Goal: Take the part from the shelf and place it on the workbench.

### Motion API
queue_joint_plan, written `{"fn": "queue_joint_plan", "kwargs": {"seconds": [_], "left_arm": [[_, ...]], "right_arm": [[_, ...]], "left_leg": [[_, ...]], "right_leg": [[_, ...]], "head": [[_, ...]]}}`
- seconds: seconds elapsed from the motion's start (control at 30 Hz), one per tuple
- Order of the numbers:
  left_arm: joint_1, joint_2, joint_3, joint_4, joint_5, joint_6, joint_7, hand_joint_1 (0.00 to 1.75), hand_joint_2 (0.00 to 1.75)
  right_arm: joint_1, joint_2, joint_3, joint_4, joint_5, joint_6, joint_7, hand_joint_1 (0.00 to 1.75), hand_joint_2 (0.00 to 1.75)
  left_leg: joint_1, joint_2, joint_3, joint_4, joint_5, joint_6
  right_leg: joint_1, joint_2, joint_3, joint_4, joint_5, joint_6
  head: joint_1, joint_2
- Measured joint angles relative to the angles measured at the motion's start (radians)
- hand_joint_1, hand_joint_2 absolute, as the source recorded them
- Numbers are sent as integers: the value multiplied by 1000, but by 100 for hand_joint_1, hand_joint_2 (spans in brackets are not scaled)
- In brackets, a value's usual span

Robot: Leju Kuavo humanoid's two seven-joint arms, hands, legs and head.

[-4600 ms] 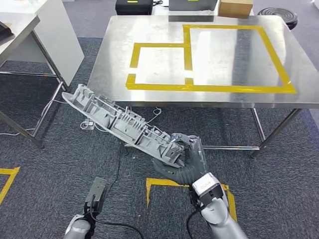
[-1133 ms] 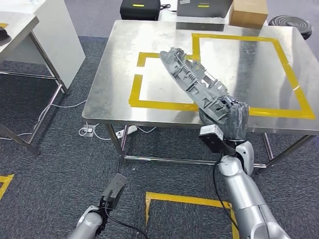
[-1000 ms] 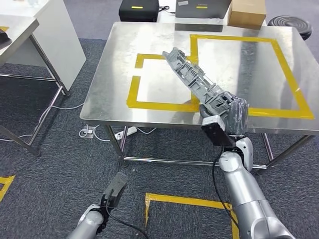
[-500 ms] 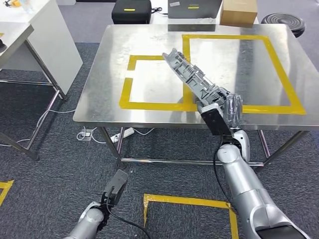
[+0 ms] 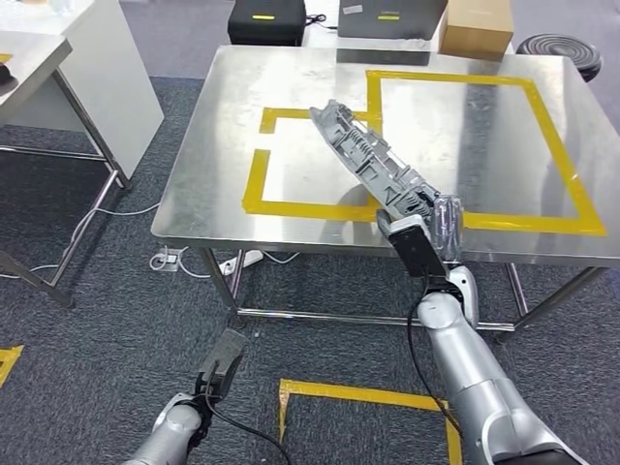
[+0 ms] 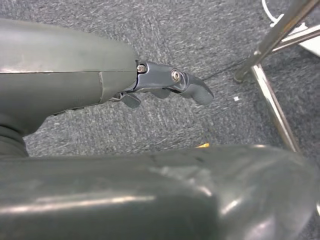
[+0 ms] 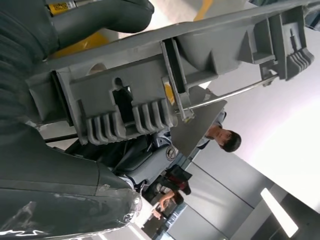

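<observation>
You've got the right hand (image 5: pixel 446 225) wrapped around one end of the long grey part (image 5: pixel 369 165), and the part runs up and away from it, slanting over the steel workbench (image 5: pixel 212 145) and across the yellow tape (image 5: pixel 307 207) near its front edge; can't tell if the far end is touching the top. Your left hand (image 6: pixel 171 87) hangs low over the dark carpet (image 5: pixel 109 320) in front of the workbench, well apart from the part, fingers loose and holding nothing.
</observation>
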Motion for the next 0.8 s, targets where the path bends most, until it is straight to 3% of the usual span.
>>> {"fn": "queue_joint_plan", "kwargs": {"seconds": [0.03,0.17,0.23,0.3,0.33,0.37,0.4,0.47,0.5,0.57,0.67,0.73,0.8], "left_arm": [[0,0,0,0,1,-2,0,0,0],[0,0,-2,0,2,3,-15,0,0],[-1,0,-3,0,3,7,-25,0,0],[-1,0,-3,0,3,8,-30,0,0],[0,0,-4,0,3,6,-33,0,0],[0,0,-5,0,2,4,-37,0,0],[0,0,-9,0,-1,2,-41,0,0],[-2,1,-20,-1,-7,1,-49,0,0],[-4,0,-26,-1,-10,2,-52,0,0],[-4,-1,-33,-2,-13,2,-55,0,0],[-1,-2,-43,-2,-15,2,-56,0,0],[-1,-2,-45,-3,-15,-3,-57,0,0],[2,-2,-46,-3,-13,-10,-57,0,0]], "right_arm": [[1,0,2,-1,-4,3,0,175,175],[8,0,6,-3,-25,10,0,175,175],[9,0,7,-4,-27,8,1,175,175],[12,0,9,-4,-27,5,0,175,175],[15,0,9,-4,-26,4,0,175,175],[16,0,10,-4,-24,4,0,175,175],[16,0,12,-4,-20,4,0,175,175],[14,0,17,-4,-12,2,-1,175,175],[12,0,19,-4,-11,0,-1,175,175],[11,0,24,-3,-11,-4,-1,175,175],[12,0,27,-3,-10,-7,-2,175,175],[14,0,28,-3,-12,-6,-3,175,175],[22,0,29,-1,-17,-2,-3,175,175]], "left_leg": [[-2,0,-1,1,0,-5],[-2,1,-12,13,-8,-23],[0,2,-49,92,-54,-33],[1,2,-110,220,-106,-38],[2,2,-131,261,-113,-39],[2,2,-137,269,-102,-38],[2,2,-126,240,-74,-36],[1,3,-73,124,-5,-32],[2,3,-48,67,12,-29],[1,3,-26,15,12,-22],[3,2,-25,8,8,-7],[5,1,-22,6,7,3],[4,1,-19,6,4,11]], "right_leg": [[0,1,13,-26,3,-3],[-1,5,16,-37,2,-29],[-4,4,19,-40,3,-42],[-4,3,20,-40,2,-47],[-4,3,20,-40,2,-47],[-4,3,21,-40,1,-48],[-4,4,23,-40,0,-47],[-2,5,26,-39,-4,-42],[0,5,25,-37,-6,-38],[6,7,20,-37,-7,-29],[4,4,10,-29,-16,-17],[4,2,-24,44,-62,-12],[4,1,-83,177,-120,-11]], "head": [[-2,0],[-9,0],[-11,0],[-12,0],[-12,0],[-12,0],[-12,0],[-12,0],[-12,0],[-12,0],[-12,0],[-8,0],[-6,0]]}}
